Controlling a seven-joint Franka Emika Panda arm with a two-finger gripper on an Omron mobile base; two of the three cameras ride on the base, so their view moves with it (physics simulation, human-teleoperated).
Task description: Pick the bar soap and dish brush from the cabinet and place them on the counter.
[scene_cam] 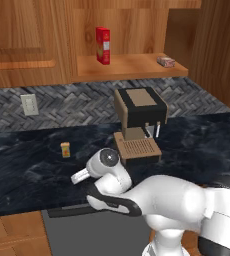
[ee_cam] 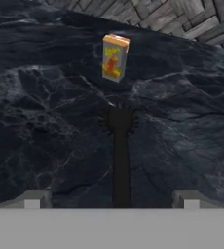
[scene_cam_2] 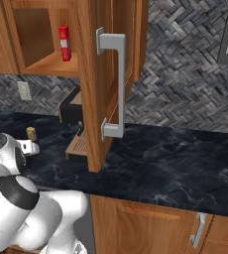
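Left base view has the bar soap [scene_cam: 165,61] lying flat at the right end of the open cabinet [scene_cam: 132,66] shelf, a small pinkish-red block with a paler middle, well apart from the tall red box [scene_cam: 103,45]; I judge it light, hard and slippery, best pinched across its short sides. On the desk [scene_cam: 32,160] below stand a coffee machine [scene_cam: 138,122] and a tiny orange-yellow block [scene_cam: 65,149]. Right base view shows the cabinet door [scene_cam_2: 106,79] swung open with its grey bar handle [scene_cam_2: 117,82] over the desk. Hand view looks down on the dish brush [ee_cam: 120,151], all black, thin straight handle running to a bristly round head, lying on the desk just short of the orange block; it looks light and stiff, best taken mid-handle. The hand [ee_cam: 111,199] is spread wide, fingertips [ee_cam: 33,199] either side of the handle, gripping nothing
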